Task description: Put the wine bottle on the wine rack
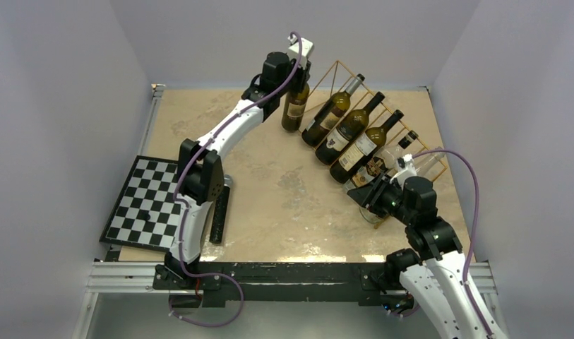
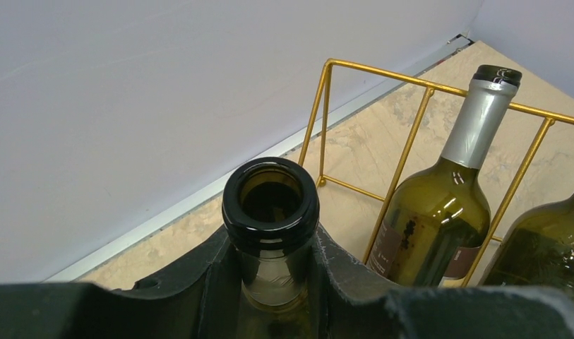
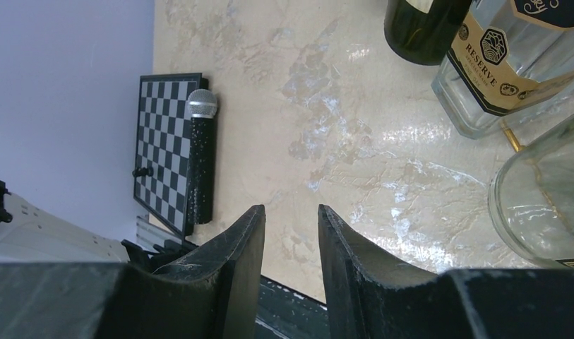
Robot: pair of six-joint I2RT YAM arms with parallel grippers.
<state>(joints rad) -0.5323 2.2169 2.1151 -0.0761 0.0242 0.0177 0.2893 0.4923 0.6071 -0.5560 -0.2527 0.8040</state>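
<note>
My left gripper (image 1: 301,68) is shut on the neck of an open dark green wine bottle (image 1: 295,106), which hangs upright at the back of the table, just left of the gold wire wine rack (image 1: 338,63). In the left wrist view my gripper (image 2: 271,244) clamps the bottle (image 2: 270,201) just under its open mouth, with the rack's wire (image 2: 325,113) close behind it. My right gripper (image 1: 363,195) is open and empty, well above the table by the rack's near end. In the right wrist view its jaws (image 3: 291,212) stand a little apart over bare tabletop.
Several bottles lie on the rack: three dark ones (image 1: 349,127) and clear ones (image 1: 397,152) at its near end, also in the right wrist view (image 3: 545,198). A chessboard (image 1: 146,201) lies at the left edge, with a black microphone (image 1: 219,212) beside it.
</note>
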